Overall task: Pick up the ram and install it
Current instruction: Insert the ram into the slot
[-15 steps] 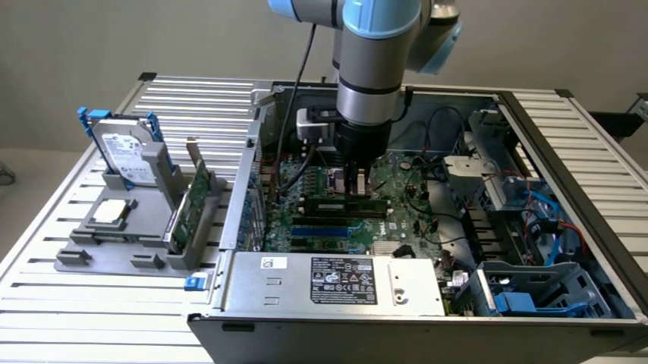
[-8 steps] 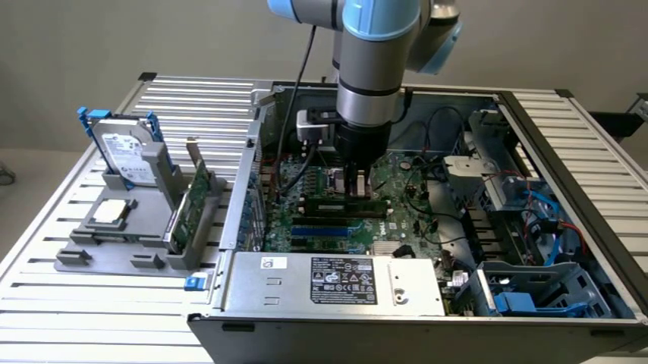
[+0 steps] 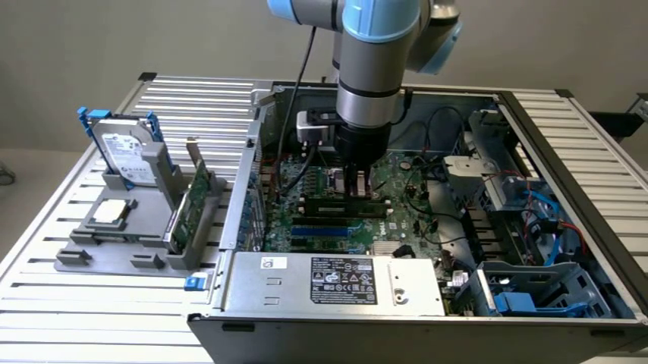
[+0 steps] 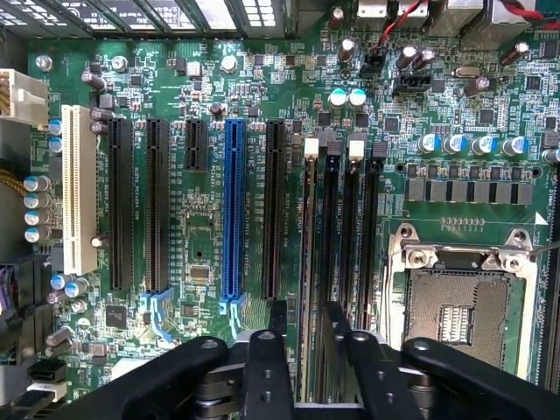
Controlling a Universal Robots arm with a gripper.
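Black matte gripper (image 4: 306,308), hanging from a grey-and-blue jointed arm, stands low over the board with its two blocky fingers (image 4: 278,319) spread apart, one on each side of the ram and clamped on nothing. That thin green circuit-board stick, the ram (image 4: 307,245), sits edge-on in the outermost of four long black plastic memory slots, the one nearest the black expansion slots; in the exterior view it lies as a dark strip just below the gripper (image 3: 354,188). Beside those slots run a glossy blue plastic slot (image 4: 233,210) and a white plastic slot (image 4: 79,188). A square silver metal processor socket (image 4: 459,306) lies on the other side. All are set on the green motherboard (image 4: 197,245), inside an open grey sheet-metal case (image 3: 426,322) on a ribbed aluminium table (image 3: 61,227).
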